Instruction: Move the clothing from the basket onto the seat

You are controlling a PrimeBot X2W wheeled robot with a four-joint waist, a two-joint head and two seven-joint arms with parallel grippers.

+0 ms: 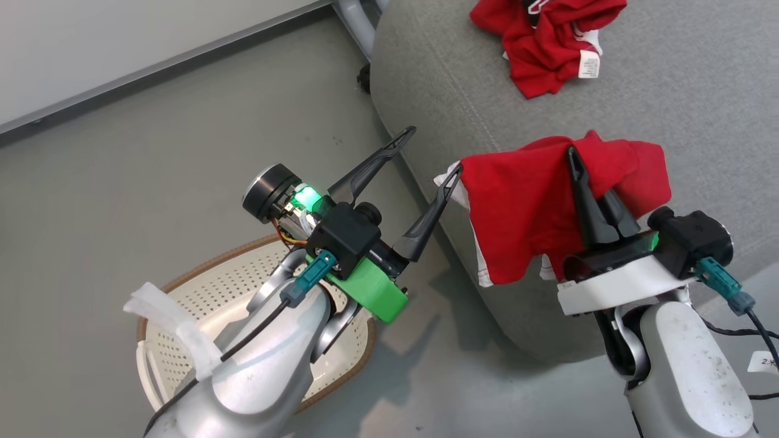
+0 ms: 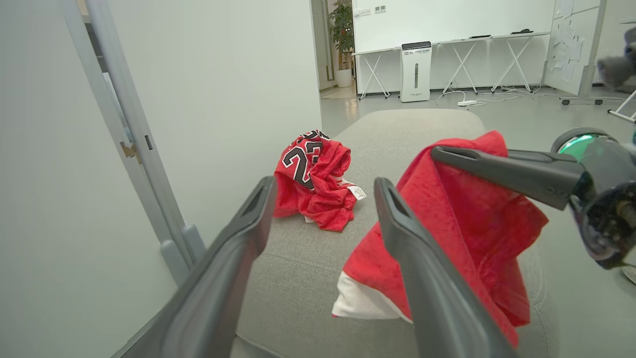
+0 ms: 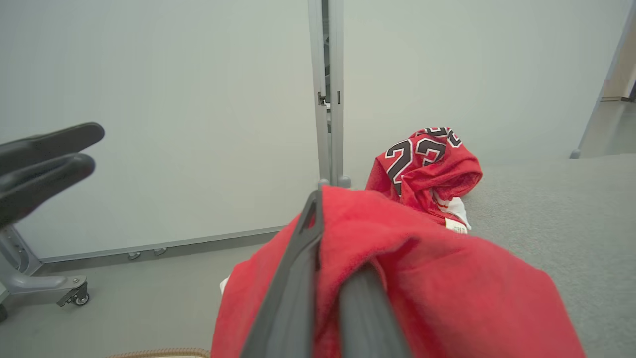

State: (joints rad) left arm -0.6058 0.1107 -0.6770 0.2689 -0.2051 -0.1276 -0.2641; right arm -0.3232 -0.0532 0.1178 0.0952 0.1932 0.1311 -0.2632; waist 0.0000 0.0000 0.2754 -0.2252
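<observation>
The right jaws are clamped together on one piece of the clothing, a plain red garment [image 1: 523, 207] with white trim. It drapes over the dark fingers and hangs above the near, rounded edge of the grey seat [image 1: 681, 115]. In the left wrist view its white hem reaches down toward the cushion; I cannot tell whether it touches. The left jaws stand wide apart and hold nothing. One fingertip [image 1: 451, 176] is just beside the garment's white-trimmed corner, though contact cannot be judged. The other piece, a crumpled red jersey [image 1: 548, 42] with black-and-white numerals and a white tag, lies on the seat farther back, well apart from the hanging garment. The cream basket [image 1: 207, 264], with its brown rim and perforated wall, sits on the grey floor [image 1: 152, 152] beside the seat. It lies under the left forearm, which hides part of it.
</observation>
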